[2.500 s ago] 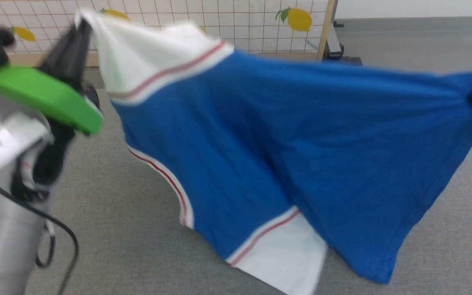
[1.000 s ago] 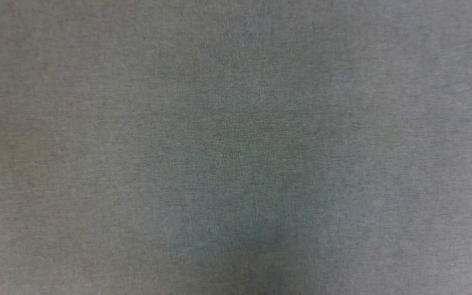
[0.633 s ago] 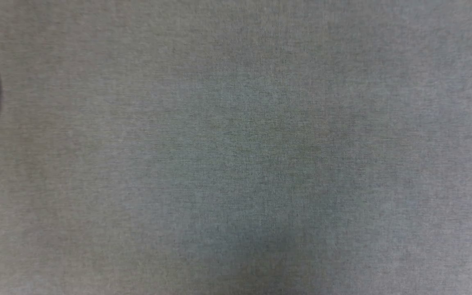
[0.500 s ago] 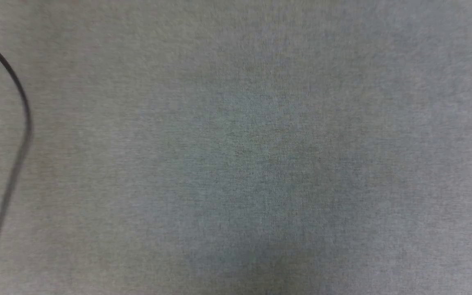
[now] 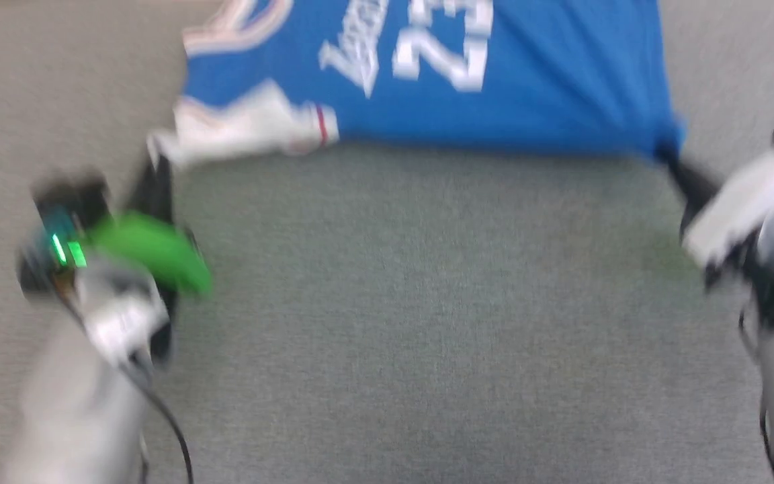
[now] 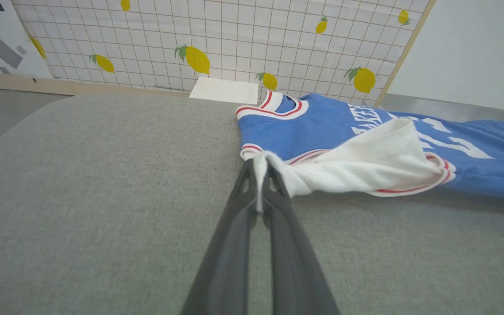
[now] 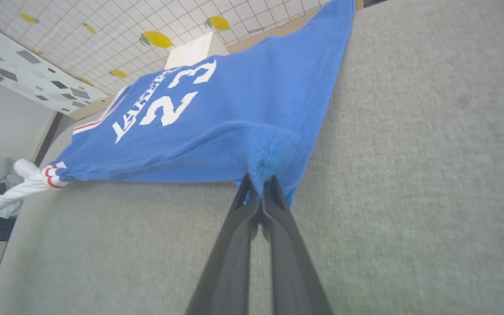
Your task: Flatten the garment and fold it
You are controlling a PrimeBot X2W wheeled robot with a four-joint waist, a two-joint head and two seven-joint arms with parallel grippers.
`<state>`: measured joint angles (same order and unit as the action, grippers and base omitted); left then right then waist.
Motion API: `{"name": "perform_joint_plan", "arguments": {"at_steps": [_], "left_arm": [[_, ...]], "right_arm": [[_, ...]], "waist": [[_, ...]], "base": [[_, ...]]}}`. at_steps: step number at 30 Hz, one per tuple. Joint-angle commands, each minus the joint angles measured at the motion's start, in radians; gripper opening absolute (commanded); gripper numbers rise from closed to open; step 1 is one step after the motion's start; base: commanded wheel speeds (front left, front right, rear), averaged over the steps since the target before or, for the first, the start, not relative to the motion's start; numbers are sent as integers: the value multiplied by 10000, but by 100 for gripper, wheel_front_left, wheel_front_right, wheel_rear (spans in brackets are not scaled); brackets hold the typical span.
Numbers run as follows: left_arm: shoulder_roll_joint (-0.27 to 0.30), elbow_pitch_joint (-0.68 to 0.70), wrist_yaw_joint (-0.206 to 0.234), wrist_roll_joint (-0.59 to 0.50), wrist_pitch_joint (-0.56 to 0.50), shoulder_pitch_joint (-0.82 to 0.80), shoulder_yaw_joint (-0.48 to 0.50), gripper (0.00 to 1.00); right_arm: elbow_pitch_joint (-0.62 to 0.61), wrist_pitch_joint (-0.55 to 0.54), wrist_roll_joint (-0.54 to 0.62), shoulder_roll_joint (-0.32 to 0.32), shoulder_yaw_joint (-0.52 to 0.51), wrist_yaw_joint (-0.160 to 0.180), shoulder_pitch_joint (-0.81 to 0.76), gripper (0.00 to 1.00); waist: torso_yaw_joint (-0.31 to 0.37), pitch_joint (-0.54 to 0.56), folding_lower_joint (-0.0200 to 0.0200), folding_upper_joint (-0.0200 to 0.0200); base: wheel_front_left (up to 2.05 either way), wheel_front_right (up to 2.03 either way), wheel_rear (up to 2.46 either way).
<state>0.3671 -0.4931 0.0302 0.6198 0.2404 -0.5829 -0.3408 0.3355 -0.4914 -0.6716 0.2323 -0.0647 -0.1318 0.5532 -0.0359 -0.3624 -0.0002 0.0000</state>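
The left pincer (image 6: 258, 173) is clamped on the tip of a white sleeve (image 6: 365, 162), and the right pincer (image 7: 258, 186) is clamped on a blue hem corner (image 7: 274, 151) of the jersey (image 5: 528, 87). Between the two, the near edge is drawn taut and held just off the grey pad (image 5: 394, 302), while the far part, with collar (image 6: 278, 107), lettering and number face up, is laid on the pad near the lemon-print screen (image 6: 234, 43).

The flattening is judged to be partly done: the body is spread wide with few creases, but the near edge is not yet set down, and the held sleeve is twisted into a rope rather than laid flat. The other sleeve cannot be made out. No fold is seen anywhere, so the folding is judged to be wholly left: the near edge has to be lowered, the sleeve smoothed, and only then can sleeves and body be folded over.
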Motion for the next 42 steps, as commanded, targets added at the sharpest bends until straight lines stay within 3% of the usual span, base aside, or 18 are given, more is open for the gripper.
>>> {"name": "perform_joint_plan", "arguments": {"at_steps": [1,10,22,30,38,42], "left_arm": [[-53,373,139,256,12,791,36,0],[-34,2586,898,1551,-1105,4957,175,0],[549,4943,2002,3428,-3812,8179,423,0],[786,5991,2614,4194,-4987,9289,433,0],[1032,6660,2658,4363,-4933,9683,777,0],[1279,7239,2579,3898,-4632,9249,866,0]], "right_arm": [[-207,174,-28,152,183,11,-606,0],[-973,444,-377,496,499,11,-3476,0],[-1835,-614,-583,862,-60,11,-6093,0],[-2489,-1979,-459,959,-435,11,-7173,0],[-3113,-2773,-99,542,-947,11,-7371,0],[-3367,-2820,-3,546,-1088,11,-7101,0]], "waist": [[-291,1641,2,0],[-269,2653,2,0],[-149,3002,2,0],[-83,2926,2,0],[-15,2852,2,0],[-1,2782,2,0]], "base": [[0,0,0],[0,0,0],[0,0,0],[0,0,0],[0,0,0],[0,0,0]]}}
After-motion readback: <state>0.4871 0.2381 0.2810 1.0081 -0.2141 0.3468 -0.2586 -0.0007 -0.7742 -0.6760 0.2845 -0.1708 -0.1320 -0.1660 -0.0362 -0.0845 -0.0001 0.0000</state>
